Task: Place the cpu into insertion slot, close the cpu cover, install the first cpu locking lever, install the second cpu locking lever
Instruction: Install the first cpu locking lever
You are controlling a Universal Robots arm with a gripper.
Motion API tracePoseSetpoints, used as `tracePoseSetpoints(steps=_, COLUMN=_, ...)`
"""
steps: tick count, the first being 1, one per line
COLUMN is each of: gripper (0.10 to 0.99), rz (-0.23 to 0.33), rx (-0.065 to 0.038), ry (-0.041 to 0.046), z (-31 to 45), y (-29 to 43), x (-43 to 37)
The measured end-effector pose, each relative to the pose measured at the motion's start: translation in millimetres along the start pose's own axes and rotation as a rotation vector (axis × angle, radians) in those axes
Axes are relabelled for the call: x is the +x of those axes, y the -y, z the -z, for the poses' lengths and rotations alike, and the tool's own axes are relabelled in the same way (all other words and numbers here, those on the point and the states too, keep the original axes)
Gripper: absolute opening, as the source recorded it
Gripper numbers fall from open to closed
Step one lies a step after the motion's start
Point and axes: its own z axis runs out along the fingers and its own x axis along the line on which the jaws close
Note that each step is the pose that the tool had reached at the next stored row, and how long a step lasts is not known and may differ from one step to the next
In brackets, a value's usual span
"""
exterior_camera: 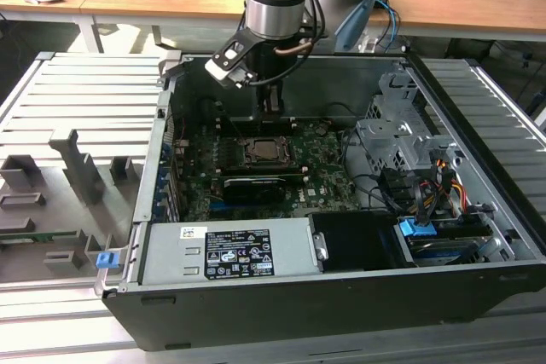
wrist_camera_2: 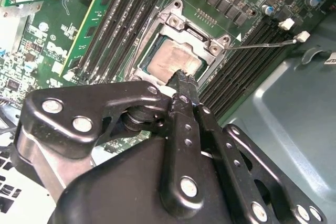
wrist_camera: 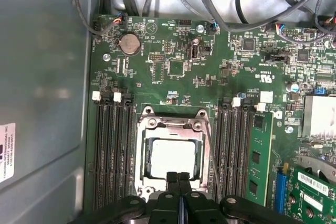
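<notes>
Gripper (wrist_camera: 178,178): fingers pressed together, nothing between them. In the exterior view it hangs over the socket (exterior_camera: 264,153), a little toward 12 o'clock of it, with the arm entering from 12 o'clock. I cannot tell whether the tips touch the socket edge.

Chip (wrist_camera: 170,157): seated in the socket, lying flat with its pale metal face up. It looks level, not tipped on a corner. It is close to square, so I can give no clear long axis. Its edges run square to the socket rim.

Cover (wrist_camera: 170,128): down over the chip, whose face shows through the cut-out. Judged closed, which would explain the empty, closed fingers: two tips held together make one narrow pusher, better for hooking a wire than for carrying.

Locking lever (wrist_camera: 212,156): a thin wire rod along one flank of the socket, running roughly parallel with the memory slots (wrist_camera: 110,150). In the second wrist view its free end stands out across those slots, so it looks unlatched (a judgement). The tips sit at the socket end beside it.

Surroundings, exterior view: power supply (exterior_camera: 226,253) at 6 o'clock of the socket, drive cage (exterior_camera: 401,138) at 3 o'clock, both well apart from the gripper.
</notes>
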Motion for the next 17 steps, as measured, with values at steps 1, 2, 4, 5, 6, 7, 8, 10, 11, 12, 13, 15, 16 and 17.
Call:
tracePoseSetpoints(steps=1, gripper=0.106, rz=0.009, rx=0.0, ry=0.0001, z=0.0, y=0.0, x=0.0)
tracePoseSetpoints(steps=2, gripper=0.106, rz=0.015, rx=0.0, ry=0.0, z=0.0, y=0.0, x=0.0)
tracePoseSetpoints(steps=4, gripper=0.106, rz=0.034, rx=0.0, ry=0.0001, z=0.0, y=0.0, x=0.0)
tracePoseSetpoints(steps=5, gripper=0.106, rz=0.04, rx=0.0, ry=0.0001, z=0.0, y=0.0, x=0.0)
tracePoseSetpoints(steps=6, gripper=0.106, rz=0.048, rx=0.0, ry=0.0002, z=0.0, y=0.0, x=0.0)
tracePoseSetpoints(steps=7, gripper=0.106, rz=0.054, rx=0.0, ry=0.0001, z=0.0, y=0.0, x=0.0)
tracePoseSetpoints(steps=8, gripper=0.106, rz=0.065, rx=0.0, ry=0.0001, z=0.0, y=0.0, x=0.0)
tracePoseSetpoints(steps=10, gripper=0.106, rz=0.079, rx=-0.001, ry=0.0002, z=0.0, y=0.0, x=0.0)
tracePoseSetpoints(steps=11, gripper=0.106, rz=0.085, rx=-0.001, ry=0.0002, z=0.0, y=0.0, x=0.0)
tracePoseSetpoints(steps=12, gripper=0.106, rz=0.092, rx=-0.001, ry=0.0002, z=0.0, y=0.0, x=0.0)
tracePoseSetpoints(steps=13, gripper=0.106, rz=0.102, rx=-0.001, ry=0.0002, z=0.0, y=0.0, x=0.0)
tracePoseSetpoints(steps=15, gripper=0.106, rz=0.123, rx=-0.001, ry=0.0002, z=0.0, y=0.0, x=0.0)
tracePoseSetpoints(steps=16, gripper=0.106, rz=0.13, rx=-0.001, ry=0.0003, z=0.0, y=0.0, x=0.0)
tracePoseSetpoints(steps=17, gripper=0.106, rz=0.139, rx=-0.001, ry=0.0002, z=0.0, y=0.0, x=0.0)
